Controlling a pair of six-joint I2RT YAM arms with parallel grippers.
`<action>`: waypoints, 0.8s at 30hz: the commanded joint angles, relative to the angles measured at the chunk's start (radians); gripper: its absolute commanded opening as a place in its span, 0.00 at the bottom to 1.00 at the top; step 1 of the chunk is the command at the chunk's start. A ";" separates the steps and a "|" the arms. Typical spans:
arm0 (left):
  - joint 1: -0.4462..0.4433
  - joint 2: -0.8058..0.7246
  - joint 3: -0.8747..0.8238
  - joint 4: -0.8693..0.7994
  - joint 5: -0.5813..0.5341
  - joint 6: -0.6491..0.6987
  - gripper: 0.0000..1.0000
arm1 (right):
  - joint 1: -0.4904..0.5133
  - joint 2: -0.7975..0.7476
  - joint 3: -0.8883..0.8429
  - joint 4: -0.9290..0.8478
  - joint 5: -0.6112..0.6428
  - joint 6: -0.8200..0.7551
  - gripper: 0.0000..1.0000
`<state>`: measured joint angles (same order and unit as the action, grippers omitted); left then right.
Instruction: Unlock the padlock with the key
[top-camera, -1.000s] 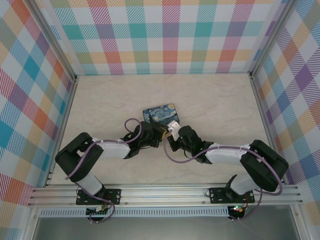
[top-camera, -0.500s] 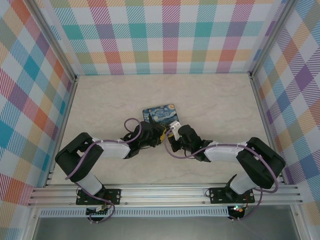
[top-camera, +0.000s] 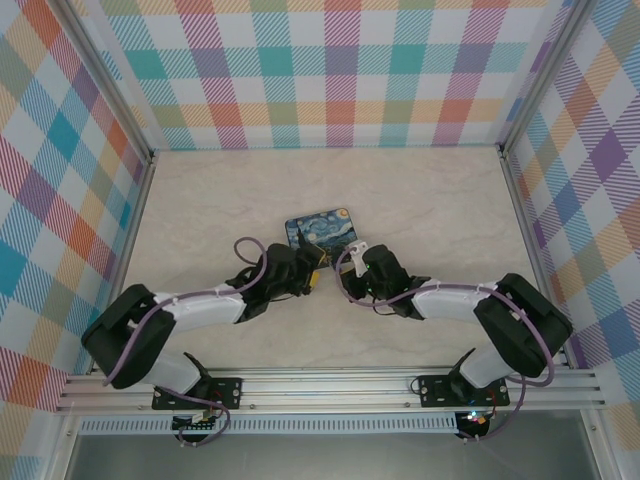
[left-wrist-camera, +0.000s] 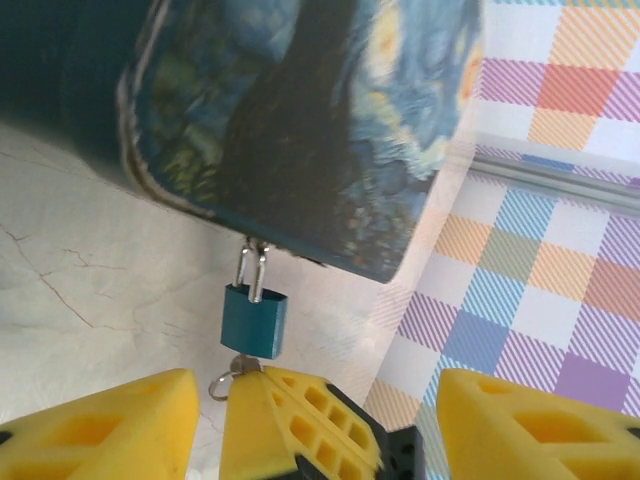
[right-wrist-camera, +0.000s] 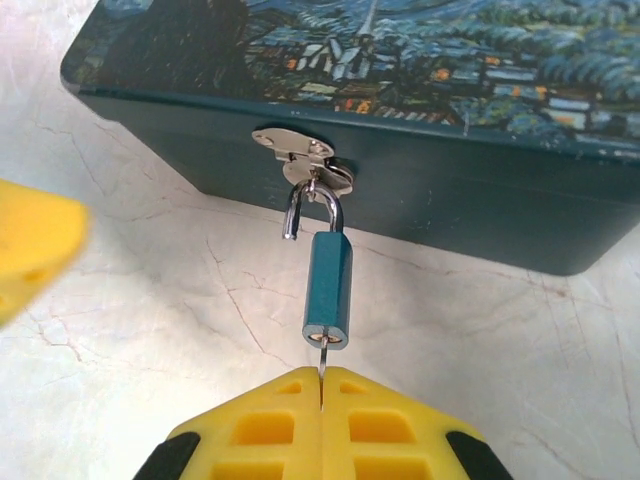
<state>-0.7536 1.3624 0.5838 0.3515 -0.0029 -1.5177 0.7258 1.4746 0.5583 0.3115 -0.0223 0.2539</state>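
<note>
Top view: both arms are met at the near side of the painted box on the table.

Left wrist: left fingers are spread with nothing held. The padlock is hung off the box edge.

Right wrist: the key is pinched by the pressed-together right fingers and seated in the padlock. One shackle leg is seen free, so unlocking is judged done; unhooking is left.

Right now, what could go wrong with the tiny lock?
1. The right gripper pinches only the thin key; it could slip free.
2. The padlock hangs from the hasp on the night-sky box; tugging the key might drag the box or twist the open-looking shackle.
</note>
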 joint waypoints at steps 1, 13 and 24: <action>0.015 -0.113 0.008 -0.169 -0.071 0.115 0.69 | -0.057 -0.034 0.034 -0.072 -0.135 0.107 0.00; 0.145 -0.380 0.086 -0.518 -0.181 0.390 0.82 | -0.138 0.016 0.017 0.023 -0.319 0.375 0.00; 0.309 -0.351 0.116 -0.517 -0.046 0.513 0.89 | -0.169 0.136 -0.017 0.116 -0.358 0.604 0.00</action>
<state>-0.4789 0.9955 0.6582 -0.1379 -0.1009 -1.0813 0.5652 1.5806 0.5568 0.3801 -0.3542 0.7692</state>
